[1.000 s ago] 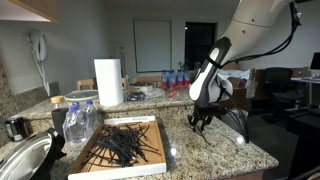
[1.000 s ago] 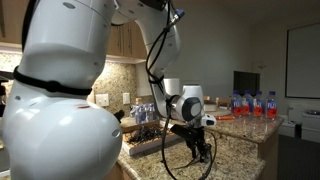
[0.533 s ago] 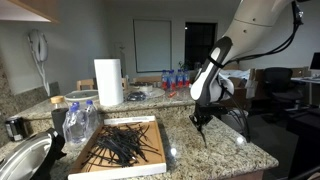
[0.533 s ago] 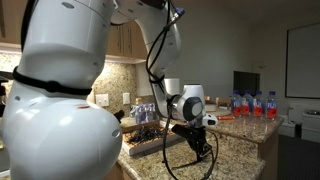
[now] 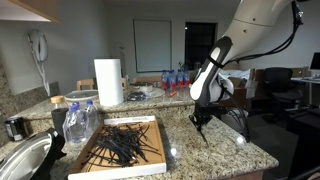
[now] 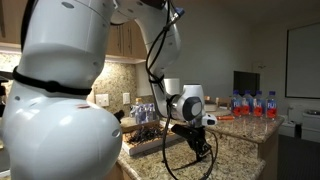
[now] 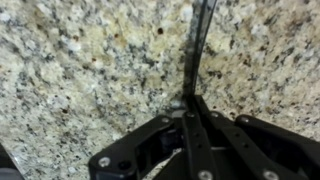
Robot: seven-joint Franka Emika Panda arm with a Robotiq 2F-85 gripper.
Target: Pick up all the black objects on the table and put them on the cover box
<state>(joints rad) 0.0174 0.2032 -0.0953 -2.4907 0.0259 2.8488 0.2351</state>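
My gripper (image 7: pixel 189 103) is shut on a thin black strip (image 7: pixel 200 50), one of the black objects, which runs from the fingertips up across the speckled granite counter. In an exterior view the gripper (image 5: pixel 201 118) points down at the counter, right of the cover box (image 5: pixel 95 165), and the strip (image 5: pixel 205 133) shows below it. The tan, white-rimmed cover box holds a pile of several black strips (image 5: pixel 122 143). The gripper (image 6: pixel 197 135) also shows low over the counter in an exterior view, in front of the box with its strips (image 6: pixel 150 139).
A paper towel roll (image 5: pixel 108 82), a plastic bottle (image 5: pixel 78 125), a metal bowl (image 5: pixel 22 160) and a dark mug (image 5: pixel 14 128) stand near the box. Water bottles (image 5: pixel 176 79) line the back counter. A black cable (image 6: pixel 185 160) loops by the gripper.
The fingers have closed together onto the black strip on the counter. The arm has barely moved.
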